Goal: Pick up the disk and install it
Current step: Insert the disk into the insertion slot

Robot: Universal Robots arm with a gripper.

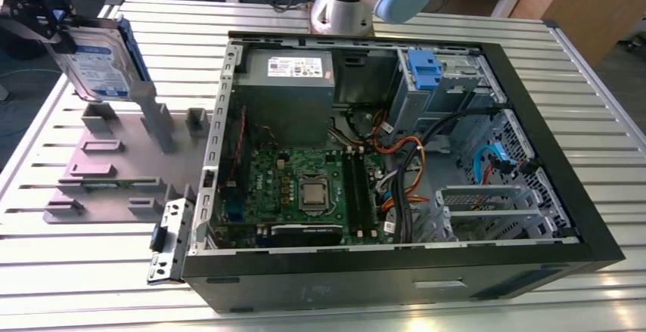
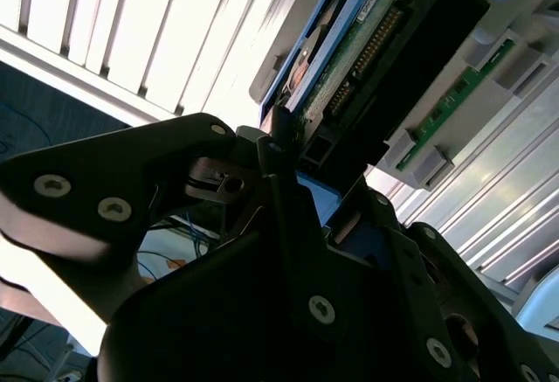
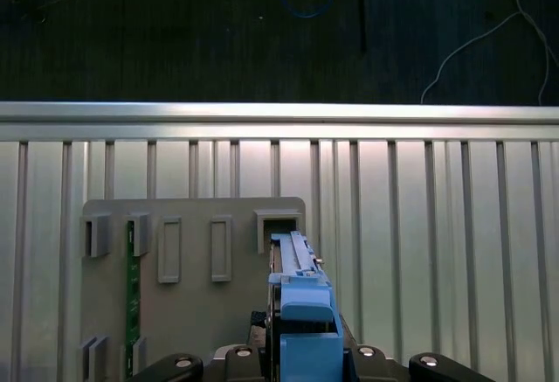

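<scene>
The disk (image 1: 96, 60) hangs in the gripper (image 1: 63, 35) just above the stand (image 1: 121, 177), with posts (image 1: 156, 124) poking up right beneath it. In the exterior view there's bare table (image 1: 91, 271) at the stand's seven o'clock. At its three o'clock the case (image 1: 404, 268) lies open-topped. Cables (image 1: 404, 158) crowd its middle, and a blue carrier (image 1: 421, 67) fills the bay at one o'clock.
</scene>
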